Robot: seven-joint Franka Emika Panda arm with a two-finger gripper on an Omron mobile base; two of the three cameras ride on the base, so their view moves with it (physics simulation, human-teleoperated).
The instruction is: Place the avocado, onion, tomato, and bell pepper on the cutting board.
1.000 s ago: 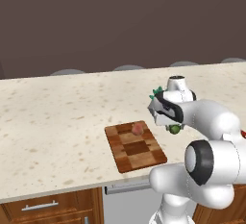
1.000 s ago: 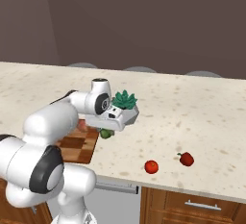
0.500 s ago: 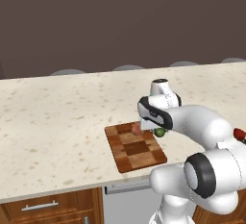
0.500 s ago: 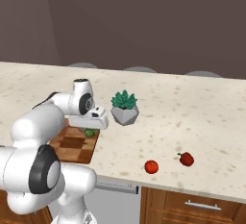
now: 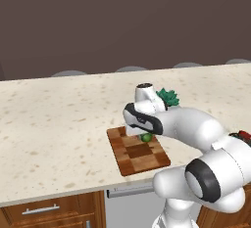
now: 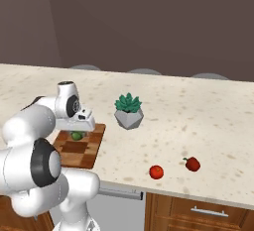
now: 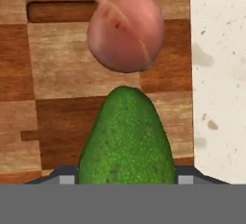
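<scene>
- The gripper point(image 5: 145, 135) is clamped on the avocado point(image 7: 126, 139) and holds it low over the far right part of the cutting board point(image 5: 139, 153).
- The onion point(image 7: 126, 31) already lies on the board, just past the avocado, apart from it.
- Step in hand, as I judge it: setting down the avocado, the second of four.
- Next, the jaws would need to part and the hand lift clear without knocking the onion.
- The tomato point(image 6: 156, 172) and bell pepper point(image 6: 192, 164) sit well to the right, near the counter's point(image 6: 208, 121) front edge.
- The counter is pale speckled stone; a potted plant point(image 6: 128, 111) stands right of the board, a dark wall behind.
</scene>
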